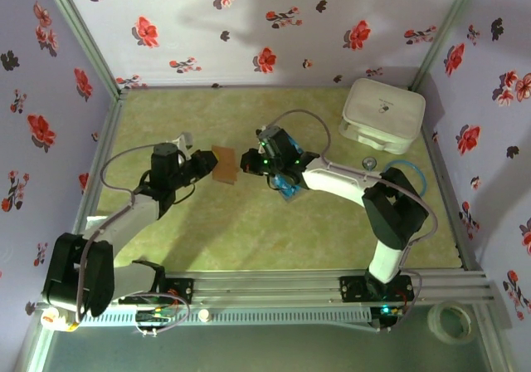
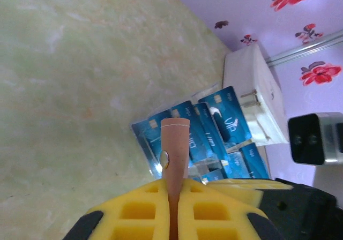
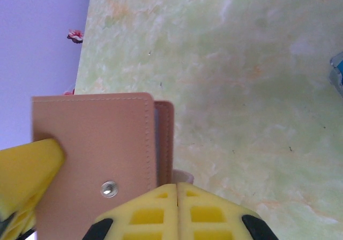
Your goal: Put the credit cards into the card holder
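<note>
1. Two arms meet over the tabletop (image 1: 249, 247) in the top view. The left fingers (image 1: 204, 165) clench the card holder (image 1: 224, 165), and the right fingers (image 1: 251, 161) sit at its other edge. The credit cards (image 1: 289, 192) lie under the right arm.
2. Left wrist: the card holder (image 2: 175, 154) stands edge-on, thin and probably floppy. The credit cards (image 2: 225, 117) fan flat, likely stiff and slick.
3. Right wrist: the right fingers (image 3: 155, 210) are pressed together beside the card holder (image 3: 91, 143). Whether they pinch its flap is unclear, though that free edge looks the best hold.

Green marbled table (image 1: 249, 239) with blue credit cards (image 2: 214, 127), white box (image 1: 382, 115).
</note>
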